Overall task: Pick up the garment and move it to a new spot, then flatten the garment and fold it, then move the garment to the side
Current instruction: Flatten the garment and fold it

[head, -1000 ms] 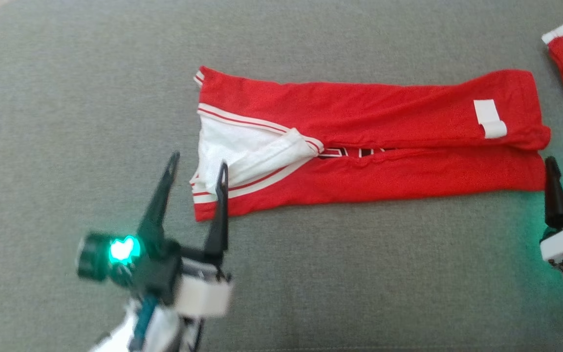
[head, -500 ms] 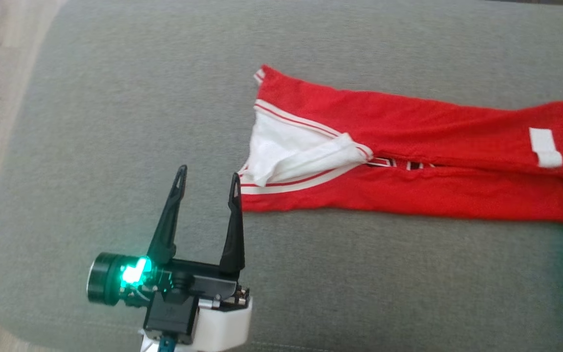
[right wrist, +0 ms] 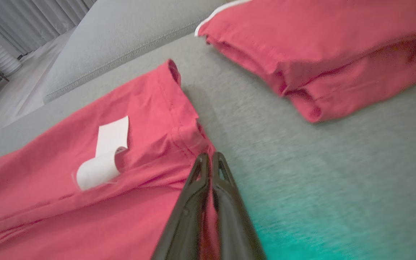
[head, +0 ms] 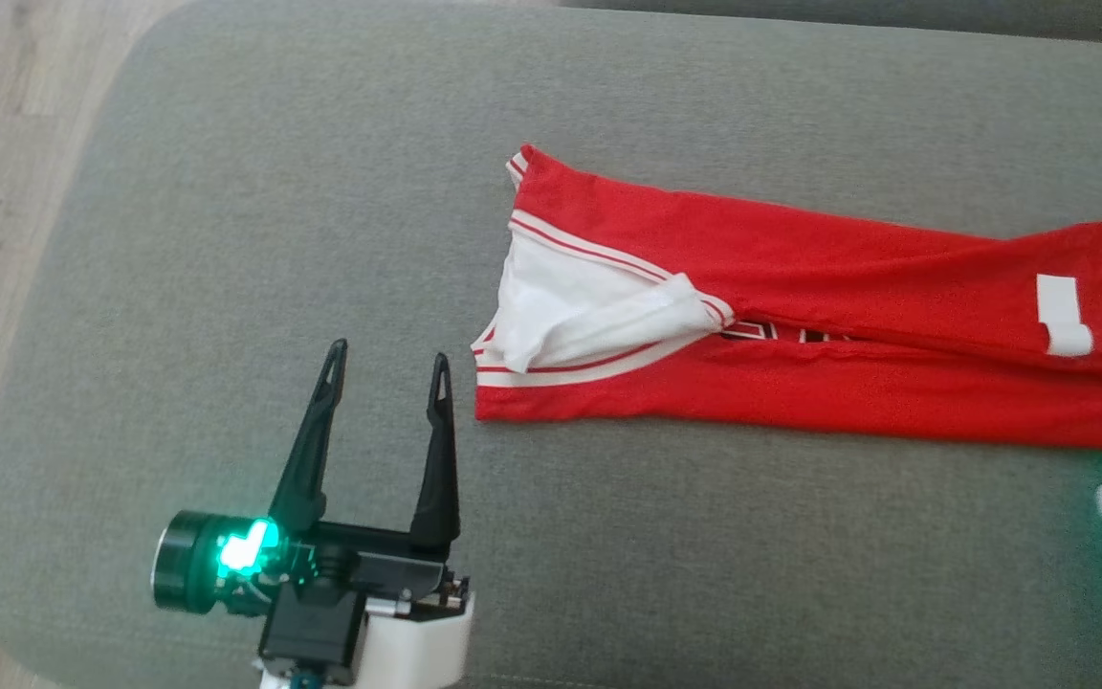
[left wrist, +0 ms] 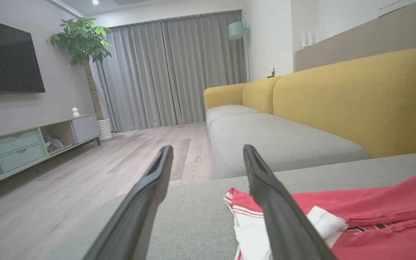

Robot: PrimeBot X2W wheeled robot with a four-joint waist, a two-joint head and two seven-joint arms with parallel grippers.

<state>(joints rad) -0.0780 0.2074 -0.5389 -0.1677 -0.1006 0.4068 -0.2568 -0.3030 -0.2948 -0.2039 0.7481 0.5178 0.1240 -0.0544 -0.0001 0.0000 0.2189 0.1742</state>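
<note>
Garment: the red garment (head: 800,325) is lying folded into a long strip across the grey sofa cushion (head: 274,191), white-trimmed collar end pointing toward the left gripper.
Left gripper: the left gripper (head: 386,356) is hovering just beside the collar end, fingers spread wide and holding nothing.
Right gripper: the right gripper (right wrist: 211,156) is pinching the hem corner, fingers pressing together with red cloth showing between them.
Tag: a white tag (head: 1063,314) is curling up near the hem.
Beyond: another folded red cloth (right wrist: 320,54) is resting apart.
</note>
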